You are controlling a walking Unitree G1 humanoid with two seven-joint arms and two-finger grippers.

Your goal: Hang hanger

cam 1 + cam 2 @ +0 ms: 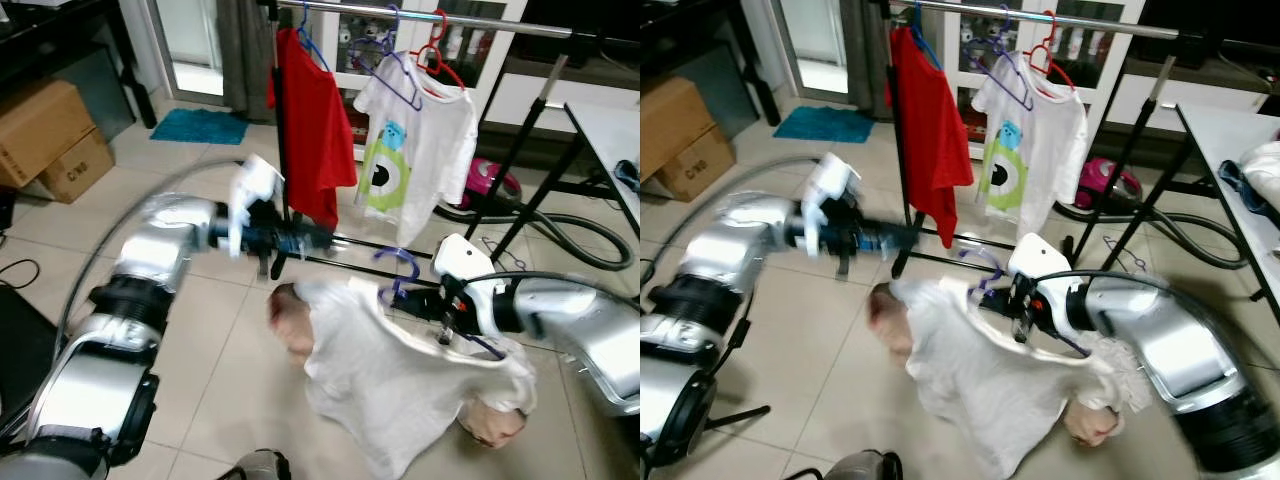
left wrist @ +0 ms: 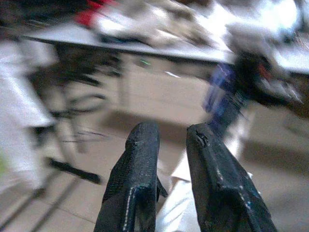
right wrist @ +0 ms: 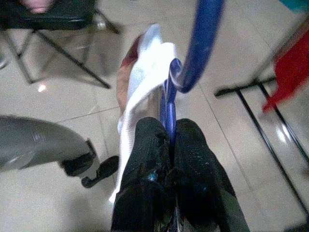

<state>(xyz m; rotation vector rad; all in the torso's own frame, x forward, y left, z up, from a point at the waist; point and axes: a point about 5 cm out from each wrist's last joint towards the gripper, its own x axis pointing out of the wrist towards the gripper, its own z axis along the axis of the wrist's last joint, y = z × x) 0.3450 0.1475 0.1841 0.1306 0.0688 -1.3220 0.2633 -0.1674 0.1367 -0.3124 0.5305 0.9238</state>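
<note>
My right gripper point(image 3: 169, 128) is shut on the stem of a blue-purple hanger point(image 3: 200, 43), whose hook point(image 1: 400, 265) stands up just left of the gripper point(image 1: 445, 320). A white shirt point(image 1: 400, 380) hangs from that hanger low over the tiled floor, with blurred pink patches at its two sleeve ends. My left gripper point(image 1: 322, 240) is stretched out above the shirt's left shoulder, blurred, near the foot of the clothes rack. Its fingers point(image 2: 137, 159) stand a narrow gap apart with nothing between them. The rack's rail point(image 1: 450, 22) runs across the top, well above both grippers.
A red shirt point(image 1: 315, 130) and a white shirt with a green monster point(image 1: 415, 150) hang on the rail beside spare hangers. The rack's black legs point(image 1: 530, 130), a pink vacuum point(image 1: 490, 185) with hose, a white table point(image 1: 610, 130) and cardboard boxes point(image 1: 45, 135) stand around.
</note>
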